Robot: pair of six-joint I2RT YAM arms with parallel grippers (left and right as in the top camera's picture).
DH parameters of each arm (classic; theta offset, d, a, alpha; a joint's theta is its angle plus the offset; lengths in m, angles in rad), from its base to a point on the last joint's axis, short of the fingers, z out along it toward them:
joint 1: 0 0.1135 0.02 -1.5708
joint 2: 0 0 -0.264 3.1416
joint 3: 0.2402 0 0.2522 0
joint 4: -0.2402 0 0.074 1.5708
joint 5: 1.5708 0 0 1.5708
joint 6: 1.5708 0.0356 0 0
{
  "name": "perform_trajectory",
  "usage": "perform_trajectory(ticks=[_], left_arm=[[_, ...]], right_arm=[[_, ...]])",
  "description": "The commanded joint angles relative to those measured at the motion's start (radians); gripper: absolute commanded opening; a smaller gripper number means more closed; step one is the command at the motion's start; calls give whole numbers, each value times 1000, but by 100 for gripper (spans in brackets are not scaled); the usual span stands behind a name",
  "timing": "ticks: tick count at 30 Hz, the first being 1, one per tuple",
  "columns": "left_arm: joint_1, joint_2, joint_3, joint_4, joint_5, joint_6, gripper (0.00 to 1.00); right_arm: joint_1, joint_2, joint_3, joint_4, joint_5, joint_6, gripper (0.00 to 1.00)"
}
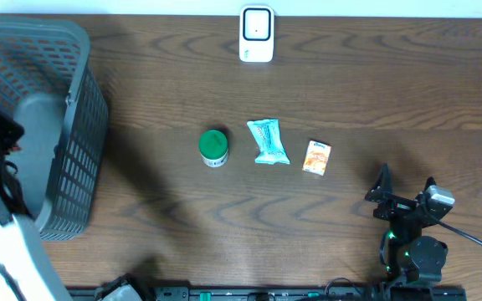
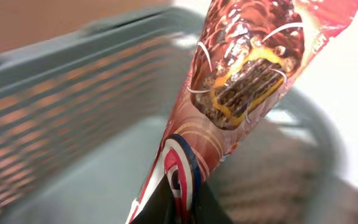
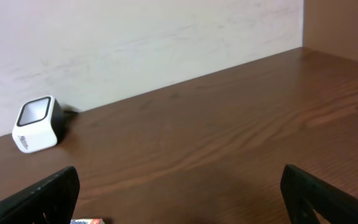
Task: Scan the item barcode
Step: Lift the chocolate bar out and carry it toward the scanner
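Observation:
My left gripper (image 2: 182, 210) is shut on a long red snack bar wrapper (image 2: 247, 68) printed with a cut chocolate bar. The wrapper points up and away from the jaws, over the inside of the grey basket (image 2: 73, 93). In the overhead view the left arm reaches over the basket (image 1: 69, 125) at the far left, and its jaws and the wrapper are hidden there. The white barcode scanner (image 1: 256, 35) stands at the table's back edge, also seen by the right wrist as the scanner (image 3: 37, 124). My right gripper (image 1: 405, 186) rests open near the front right, nothing between its fingers (image 3: 48, 196).
A green-lidded jar (image 1: 213, 147), a teal packet (image 1: 269, 141) and a small orange box (image 1: 317, 157) lie in a row mid-table. The basket's slatted walls are below the held wrapper. A wall runs behind the scanner.

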Motion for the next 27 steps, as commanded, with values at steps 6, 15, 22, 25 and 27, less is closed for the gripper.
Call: perform_trajectory(ticks=[6,15,22,25,27], left_arm=[[-352,-43,4,-37,908,-47,7],[-786,238,3,21,1149,-29,8],[-930,476,3,166,1434,-81,7],[-951,536,3,166,1434,-152,7],[-955,558,3,166,1434,-206,8]], right_arm=[[-3,-6,-1,-4,2,12,99],[-3,-6,-1,-4,2,12,99],[-3,-6,-1,-4,2,12,99],[-3,-6,-1,-4,2,12,99],[-3,-6,-1,-4,2,12,99]])
